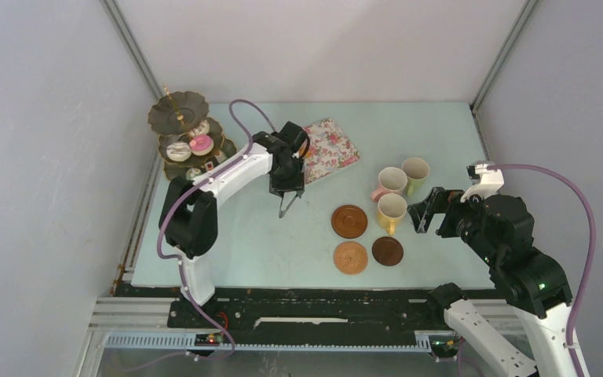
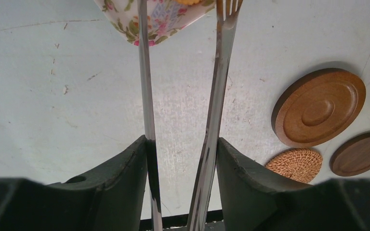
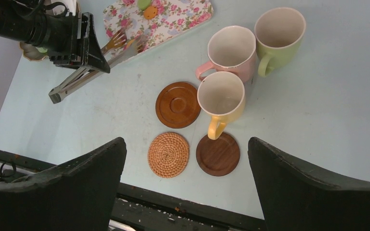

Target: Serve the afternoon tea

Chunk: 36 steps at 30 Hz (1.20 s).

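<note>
My left gripper (image 1: 286, 187) holds the long metal tongs (image 2: 147, 96), whose tips reach the flowered tray (image 2: 159, 19), where an orange cake (image 3: 150, 12) and a green one (image 3: 143, 4) lie. The dark three-tier stand (image 1: 184, 133) at the far left carries several cakes (image 1: 200, 144). Pink (image 3: 231, 48), green (image 3: 278, 31) and yellow (image 3: 220, 98) mugs stand together on the table. The yellow mug's handle overhangs the dark coaster (image 3: 218, 154), beside a woven coaster (image 3: 168, 154) and a ringed coaster (image 3: 177, 104). My right gripper (image 3: 187, 144) hangs open and empty above the coasters, right of the yellow mug.
White walls close in the pale blue table (image 1: 228, 251) on the left, back and right. A black rail (image 1: 322, 302) runs along the near edge. The left arm (image 1: 228, 177) reaches across between the stand and the tray.
</note>
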Tool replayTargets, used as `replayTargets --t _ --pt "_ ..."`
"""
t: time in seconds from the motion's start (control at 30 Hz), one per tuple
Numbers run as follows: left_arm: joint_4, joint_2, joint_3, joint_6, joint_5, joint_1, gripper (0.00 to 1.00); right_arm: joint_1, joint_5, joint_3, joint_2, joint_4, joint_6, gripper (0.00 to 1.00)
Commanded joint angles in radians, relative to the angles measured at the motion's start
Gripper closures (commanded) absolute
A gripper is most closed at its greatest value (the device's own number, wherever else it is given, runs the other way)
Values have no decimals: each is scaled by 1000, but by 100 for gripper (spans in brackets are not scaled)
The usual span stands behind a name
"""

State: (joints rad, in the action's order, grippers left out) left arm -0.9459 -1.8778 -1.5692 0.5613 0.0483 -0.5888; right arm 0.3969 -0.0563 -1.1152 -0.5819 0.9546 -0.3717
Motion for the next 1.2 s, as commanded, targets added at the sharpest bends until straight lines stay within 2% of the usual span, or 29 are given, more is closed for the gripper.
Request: replayTargets --t 0.0,0.3,0.5,1.0,1.17 --pt "22 33 12 42 -68 30 46 2 -7 0 -1 -30 18 0" --pt "15 18 5 53 -193 88 47 5 -8 1 -9 -34 14 0" --pt "-4 3 -9 52 -222 120 49 2 -14 1 -11 -34 13 0" --pt "-83 29 -91 5 -112 118 66 2 -8 1 -16 -42 8 0" --pt "-85 33 -139 2 -103 118 69 2 -4 0 -13 -42 7 0"
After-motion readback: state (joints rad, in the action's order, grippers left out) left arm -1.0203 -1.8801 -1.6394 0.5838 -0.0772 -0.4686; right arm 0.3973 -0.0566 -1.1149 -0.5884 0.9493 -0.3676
